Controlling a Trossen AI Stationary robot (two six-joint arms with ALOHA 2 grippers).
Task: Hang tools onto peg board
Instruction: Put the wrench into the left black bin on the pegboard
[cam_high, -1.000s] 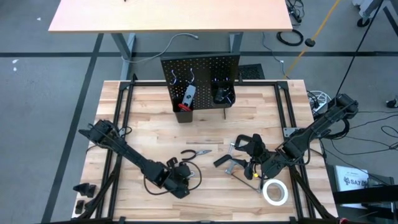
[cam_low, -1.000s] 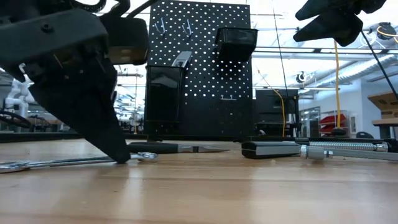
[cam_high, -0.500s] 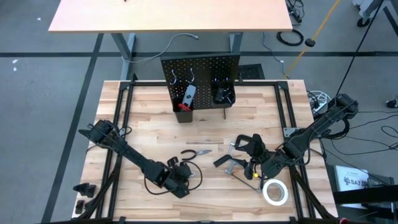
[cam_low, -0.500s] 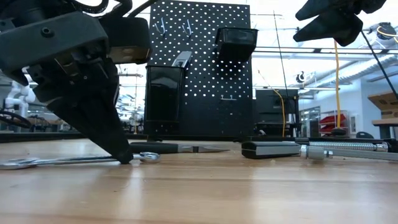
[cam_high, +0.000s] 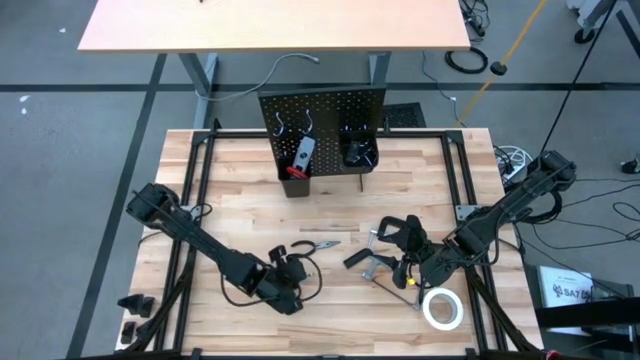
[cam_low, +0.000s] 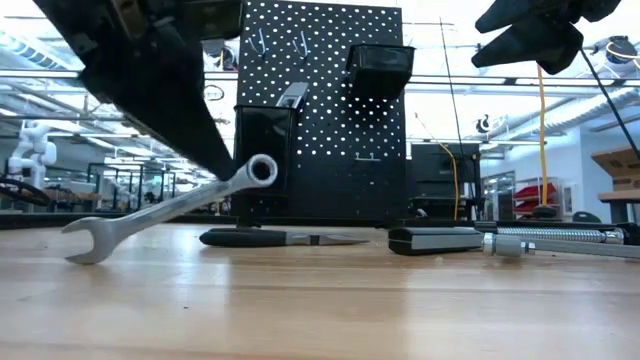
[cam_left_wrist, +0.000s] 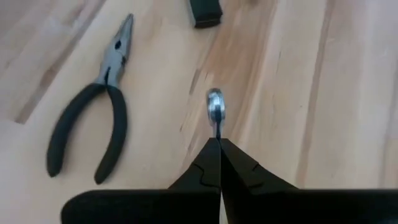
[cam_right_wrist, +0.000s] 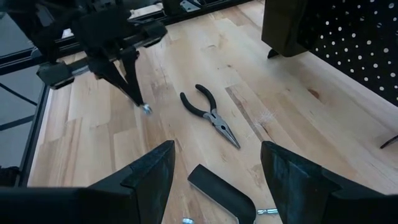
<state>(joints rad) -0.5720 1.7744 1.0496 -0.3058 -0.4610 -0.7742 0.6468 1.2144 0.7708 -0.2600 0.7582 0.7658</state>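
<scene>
My left gripper (cam_high: 293, 272) is shut on the silver wrench (cam_low: 165, 208) near the table's front, left of centre. The dark-handled pliers (cam_left_wrist: 93, 124) lie flat on the wood just beyond it. The black peg board (cam_high: 322, 120) stands upright at the far middle, with hooks and two bins (cam_low: 262, 150) on its front. A flat grey tool with red parts (cam_high: 297, 170) stands in one bin. My right gripper (cam_right_wrist: 217, 180) hangs open above the clamps (cam_high: 385, 255) at the right. My left gripper pinches the wrench's shank just behind its ring end (cam_left_wrist: 216, 127) between the two shut fingers (cam_low: 205, 150). The fingers slant down from the near left. The wrench is tilted, its ring end (cam_low: 262, 170) raised and its open-jaw end (cam_low: 85, 243) down at the table top.
A white tape roll (cam_high: 442, 308) lies at the near right. A grey bar clamp (cam_low: 500, 240) and a black C-clamp (cam_high: 405, 235) lie right of centre. Bare wood stretches between the pliers and the peg board.
My left gripper has taken hold of the wrench, which lay flat on the table, and has gone up. The wrench's ring end has come up with it and the wrench is now tipped; its open-jaw end has stayed low.
</scene>
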